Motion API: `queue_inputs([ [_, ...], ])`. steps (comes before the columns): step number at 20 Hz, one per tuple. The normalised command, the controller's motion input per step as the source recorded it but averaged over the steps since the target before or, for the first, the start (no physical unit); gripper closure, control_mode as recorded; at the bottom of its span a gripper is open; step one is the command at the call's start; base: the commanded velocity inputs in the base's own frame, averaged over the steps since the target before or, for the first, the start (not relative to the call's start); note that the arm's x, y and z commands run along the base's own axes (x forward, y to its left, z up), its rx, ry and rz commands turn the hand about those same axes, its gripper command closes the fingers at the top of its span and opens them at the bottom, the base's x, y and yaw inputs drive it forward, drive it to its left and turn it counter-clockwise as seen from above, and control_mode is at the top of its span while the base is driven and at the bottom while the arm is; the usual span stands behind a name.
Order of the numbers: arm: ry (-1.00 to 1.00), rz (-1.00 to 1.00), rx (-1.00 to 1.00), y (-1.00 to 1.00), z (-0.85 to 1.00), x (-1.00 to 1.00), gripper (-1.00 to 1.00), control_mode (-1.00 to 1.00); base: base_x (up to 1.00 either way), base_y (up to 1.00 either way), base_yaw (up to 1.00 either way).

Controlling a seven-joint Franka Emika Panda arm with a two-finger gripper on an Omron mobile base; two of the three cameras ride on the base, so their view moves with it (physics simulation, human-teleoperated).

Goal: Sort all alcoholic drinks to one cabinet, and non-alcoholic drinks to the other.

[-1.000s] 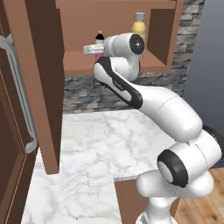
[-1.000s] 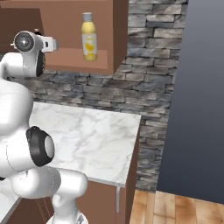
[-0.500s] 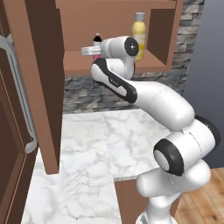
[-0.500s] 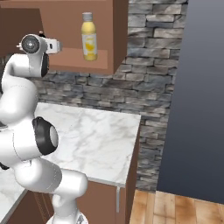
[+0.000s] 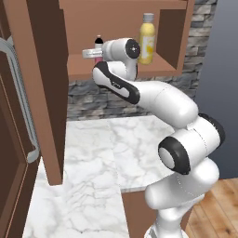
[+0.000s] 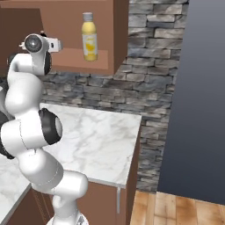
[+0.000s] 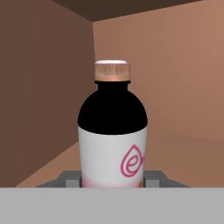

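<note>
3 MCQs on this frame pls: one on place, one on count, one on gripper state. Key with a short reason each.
1. Where does the yellow juice bottle stand?
A. on the marble counter
B. on the open cabinet shelf
C. on the wood floor

2. How many bottles are in the cabinet?
A. two
B. three
C. four

3. What is the gripper doing?
A. hanging open above the counter
B. shut on the yellow bottle
C. shut on the small pink bottle

Key: B, both base views show it upright on the shelf, toward the cabinet's right wall. A, the left base view shows the yellow bottle and the small pink one, no others. C, in the hand view the finger tips flank the pink bottle's middle, inside the cabinet.
</note>
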Motion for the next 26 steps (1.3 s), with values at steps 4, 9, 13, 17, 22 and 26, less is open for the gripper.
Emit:
queue_inputs([
  [4, 0.00, 0.00, -0.02, 0.15, 0.00, 0.33, 1.00, -1.00, 0.00, 0.00, 0.00],
  [9, 0.00, 0.00, -0.02, 0.11, -0.03, 0.36, 1.00, -1.00, 0.00, 0.00, 0.00],
  [13, 0.00, 0.00, -0.02, 0.01, -0.11, 0.21, 1.00, -1.00, 0.00, 0.00, 0.00],
  [17, 0.00, 0.00, -0.01, 0.00, -0.25, 0.12, 1.00, -1.00, 0.00, 0.00, 0.00],
  [22, 0.00, 0.00, -0.02, 0.00, -0.36, 0.15, -1.00, -1.00, 0.00, 0.00, 0.00],
  [26, 0.00, 0.00, 0.00, 0.00, -0.18, 0.22, -1.00, -1.00, 0.00, 0.00, 0.00],
])
